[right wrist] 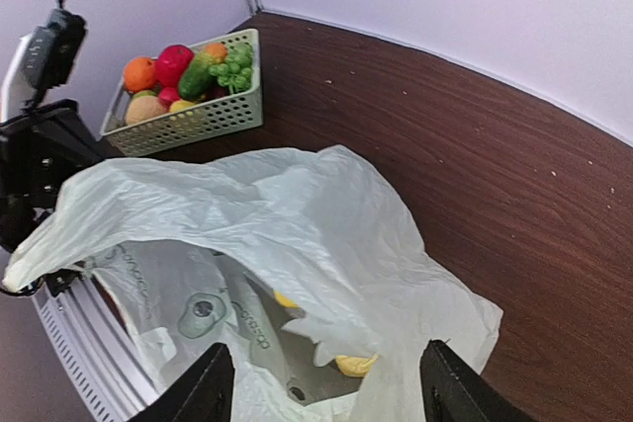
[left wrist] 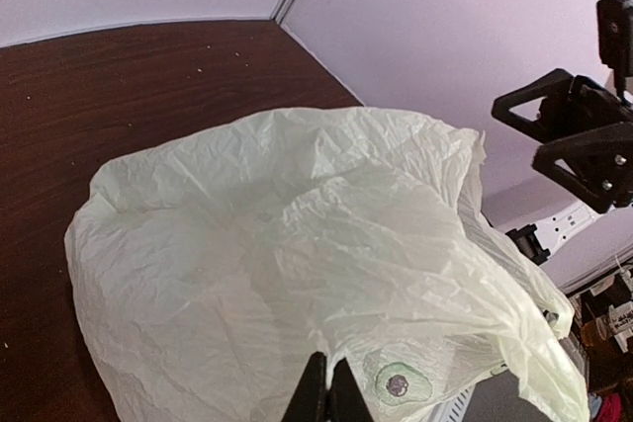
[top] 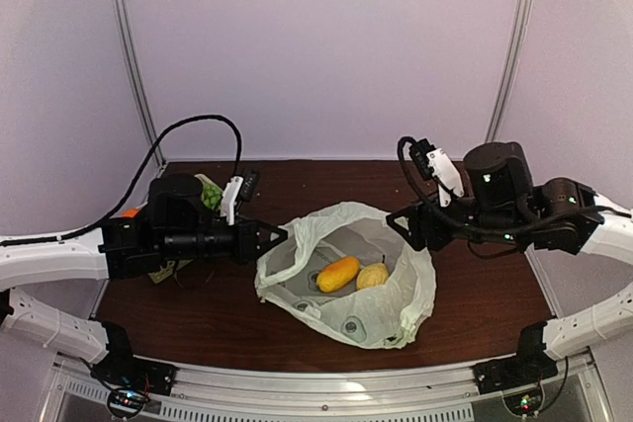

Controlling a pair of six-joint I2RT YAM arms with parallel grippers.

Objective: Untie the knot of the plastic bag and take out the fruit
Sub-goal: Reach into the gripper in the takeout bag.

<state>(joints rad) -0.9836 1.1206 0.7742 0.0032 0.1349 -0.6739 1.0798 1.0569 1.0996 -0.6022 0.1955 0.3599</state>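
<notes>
Top view: plastic bag (top: 410,289) mid-table, mouth open, no knot seen. 2 fruit (top: 338,273) inside it, an orange-yellow oval touching a rounder yellow one. L gripper (top: 272,237) at bag's left rim, pinched shut on the film. R gripper (top: 401,226) at bag's right rim, spread wide, empty. Risk: R reaching in snags loose film & drags bag, or L pinch slips & mouth collapses over fruit. L wrist: thin crinkly translucent pale-green sheet tents up from closed fingers (left wrist: 315,392). R wrist: stiff slotted basket (right wrist: 188,126) beyond bag holds smooth glossy produce.
</notes>
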